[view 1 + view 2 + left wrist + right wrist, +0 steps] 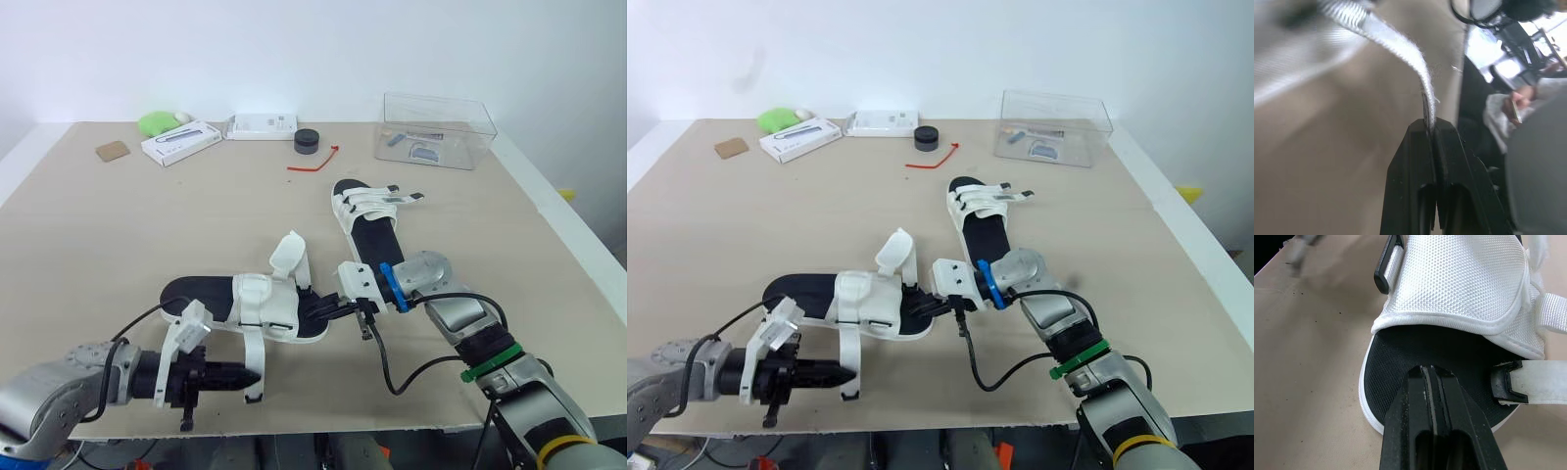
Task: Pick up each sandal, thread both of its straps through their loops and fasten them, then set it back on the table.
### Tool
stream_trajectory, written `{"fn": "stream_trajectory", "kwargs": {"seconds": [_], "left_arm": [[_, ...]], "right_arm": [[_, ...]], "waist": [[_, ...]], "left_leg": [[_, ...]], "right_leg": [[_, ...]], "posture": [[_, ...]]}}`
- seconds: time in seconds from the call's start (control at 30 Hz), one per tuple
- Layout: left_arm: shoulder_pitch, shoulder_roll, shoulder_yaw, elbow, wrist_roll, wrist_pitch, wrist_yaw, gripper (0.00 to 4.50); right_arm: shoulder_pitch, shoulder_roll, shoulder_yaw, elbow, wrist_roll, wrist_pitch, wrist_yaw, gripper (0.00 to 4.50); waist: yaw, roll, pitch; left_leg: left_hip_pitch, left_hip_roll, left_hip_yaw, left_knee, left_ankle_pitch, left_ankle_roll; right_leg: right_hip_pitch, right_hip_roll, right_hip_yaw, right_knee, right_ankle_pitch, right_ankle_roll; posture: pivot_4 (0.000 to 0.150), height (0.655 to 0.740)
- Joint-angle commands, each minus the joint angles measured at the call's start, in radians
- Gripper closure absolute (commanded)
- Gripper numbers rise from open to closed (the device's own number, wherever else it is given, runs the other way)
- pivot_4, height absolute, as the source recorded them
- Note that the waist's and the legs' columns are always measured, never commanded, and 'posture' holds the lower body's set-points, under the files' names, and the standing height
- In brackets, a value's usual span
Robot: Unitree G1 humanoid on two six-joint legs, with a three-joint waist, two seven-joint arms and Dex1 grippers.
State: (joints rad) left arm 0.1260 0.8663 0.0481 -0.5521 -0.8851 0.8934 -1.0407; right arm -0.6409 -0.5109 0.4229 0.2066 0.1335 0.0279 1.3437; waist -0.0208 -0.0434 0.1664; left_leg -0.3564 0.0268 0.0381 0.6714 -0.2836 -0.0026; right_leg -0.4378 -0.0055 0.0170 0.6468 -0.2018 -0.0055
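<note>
The near sandal (245, 305), black footbed with white mesh straps, lies at the table's front centre. One white strap (257, 357) hangs from its side toward the table edge. My left gripper (253, 375) is shut on that strap; in the left wrist view the fingers (1420, 147) pinch the strap (1415, 58). My right gripper (313, 311) is shut, its tips resting on the toe end of the footbed (1415, 352). Beside them lies a loose strap with a black tip (1528, 387), and a black loop (1386, 265) sits on the mesh upper. The second sandal (367, 217) lies farther back.
A clear plastic box (436, 129) stands at the back right. A black puck (307, 141), a red tie (315, 162), two white boxes (179, 142), a green object (157, 122) and a brown square (113, 151) line the back. A person's hand (1515, 105) shows beyond the table edge.
</note>
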Motion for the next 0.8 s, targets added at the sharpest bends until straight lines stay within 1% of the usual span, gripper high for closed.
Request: {"fn": "stream_trajectory", "kwargs": {"seconds": [0.03, 0.13, 0.27, 0.3, 0.33, 0.37, 0.43, 0.47, 0.53, 0.57, 0.6, 0.63, 0.7, 0.8], "left_arm": [[0.055, 0.034, 0.022, -0.090, -0.015, -0.017, -0.021, 4.43], [0.090, 0.060, 0.011, -0.113, 0.036, -0.052, -0.020, 4.43], [0.101, 0.074, 0.013, -0.126, 0.076, -0.094, -0.011, 4.43], [0.098, 0.086, 0.016, -0.130, 0.096, -0.117, -0.023, 4.18], [0.095, 0.100, 0.013, -0.134, 0.142, -0.165, -0.037, 3.87], [0.091, 0.115, 0.012, -0.135, 0.183, -0.210, -0.052, 3.48], [0.085, 0.136, 0.018, -0.132, 0.242, -0.284, -0.073, 2.60], [0.078, 0.156, 0.025, -0.128, 0.290, -0.345, -0.090, 2.01], [0.071, 0.195, 0.040, -0.120, 0.385, -0.467, -0.125, 1.21], [0.065, 0.209, 0.048, -0.112, 0.437, -0.540, -0.135, 0.66], [0.058, 0.217, 0.058, -0.100, 0.483, -0.609, -0.140, 0.27], [0.046, 0.221, 0.069, -0.082, 0.535, -0.695, -0.143, 0.12], [0.028, 0.228, 0.089, -0.049, 0.608, -0.842, -0.159, 0.12], [-0.031, 0.215, 0.079, 0.013, 0.728, -1.127, -0.161, 0.12]], "right_arm": [[0.024, -0.025, 0.021, 0.029, -0.056, 0.014, 0.004, 4.50], [0.023, -0.020, 0.026, 0.031, -0.057, 0.010, 0.005, 4.50], [0.019, -0.017, 0.028, 0.036, -0.057, 0.006, 0.008, 4.50], [0.015, -0.015, 0.029, 0.042, -0.058, 0.003, 0.009, 4.50], [0.013, -0.014, 0.029, 0.047, -0.058, 0.000, 0.010, 4.50], [0.011, -0.013, 0.030, 0.051, -0.059, -0.004, 0.011, 4.50], [0.009, -0.011, 0.031, 0.055, -0.059, -0.007, 0.011, 4.50], [0.008, -0.010, 0.032, 0.055, -0.059, -0.008, 0.012, 4.50], [0.007, -0.009, 0.032, 0.056, -0.058, -0.008, 0.014, 4.50], [0.007, -0.009, 0.032, 0.058, -0.058, -0.010, 0.015, 4.50], [0.007, -0.010, 0.032, 0.060, -0.058, -0.012, 0.016, 4.50], [0.006, -0.010, 0.032, 0.063, -0.059, -0.015, 0.017, 4.50], [0.004, -0.010, 0.032, 0.069, -0.059, -0.018, 0.019, 4.50], [-0.001, -0.007, 0.034, 0.081, -0.061, -0.025, 0.023, 4.50]], "waist": [[0.000, 0.000, 0.000], [0.000, 0.000, 0.000], [0.000, 0.000, 0.000], [0.000, 0.000, 0.000], [0.000, 0.000, 0.000], [0.000, 0.000, 0.000], [0.000, 0.001, 0.000], [0.000, 0.000, 0.000], [0.000, 0.000, 0.000], [0.000, 0.001, 0.000], [0.000, 0.001, 0.000], [0.000, 0.001, 0.000], [0.001, 0.001, 0.000], [0.001, 0.001, 0.000]], "left_leg": [[0.000, 0.000, 0.000, 0.000, 0.000, 0.000], [0.000, 0.000, 0.000, 0.000, 0.000, 0.000], [0.000, 0.000, 0.000, 0.000, 0.000, 0.000], [0.000, 0.000, 0.000, 0.000, 0.000, 0.000], [0.000, 0.000, 0.000, 0.000, 0.000, 0.000], [0.000, 0.000, 0.000, 0.000, 0.000, 0.000], [0.000, 0.000, 0.000, 0.000, 0.000, 0.000], [0.000, 0.000, 0.000, 0.000, 0.000, 0.000], [0.000, 0.000, 0.000, 0.000, 0.000, 0.000], [0.000, 0.000, 0.000, 0.000, 0.000, 0.000], [0.000, 0.000, 0.001, 0.000, 0.000, 0.000], [0.000, 0.000, 0.001, 0.000, 0.000, 0.000], [0.000, 0.000, 0.001, 0.000, 0.000, 0.000], [0.000, 0.001, 0.002, -0.001, 0.000, 0.000]], "right_leg": [[0.000, 0.000, 0.000, 0.000, 0.000, 0.000], [0.000, 0.000, 0.000, 0.000, -0.002, -0.004], [0.000, 0.001, 0.000, 0.000, -0.003, -0.004], [0.000, 0.001, 0.000, 0.000, -0.003, -0.004], [0.000, 0.001, 0.000, 0.000, -0.003, -0.004], [0.000, 0.001, 0.000, 0.000, -0.003, -0.004], [0.000, 0.001, 0.000, 0.000, -0.003, -0.004], [0.000, 0.001, 0.000, 0.000, -0.003, -0.005], [0.000, 0.001, 0.000, 0.000, -0.003, -0.005], [0.000, 0.001, 0.000, 0.000, -0.003, -0.005], [0.000, 0.001, 0.000, 0.000, -0.003, -0.005], [0.000, 0.001, 0.000, 0.000, -0.003, -0.005], [0.000, 0.000, 0.000, 0.000, -0.003, -0.005], [0.000, -0.001, 0.000, 0.000, -0.003, -0.006]], "posture": [[0.150, 0.7400], [0.150, 0.7400], [0.150, 0.7400], [0.150, 0.7400], [0.150, 0.7400], [0.150, 0.7400], [0.150, 0.7400], [0.150, 0.7400], [0.150, 0.7400], [0.150, 0.7400], [0.150, 0.7400], [0.150, 0.7400], [0.150, 0.7400], [0.150, 0.7400]]}}
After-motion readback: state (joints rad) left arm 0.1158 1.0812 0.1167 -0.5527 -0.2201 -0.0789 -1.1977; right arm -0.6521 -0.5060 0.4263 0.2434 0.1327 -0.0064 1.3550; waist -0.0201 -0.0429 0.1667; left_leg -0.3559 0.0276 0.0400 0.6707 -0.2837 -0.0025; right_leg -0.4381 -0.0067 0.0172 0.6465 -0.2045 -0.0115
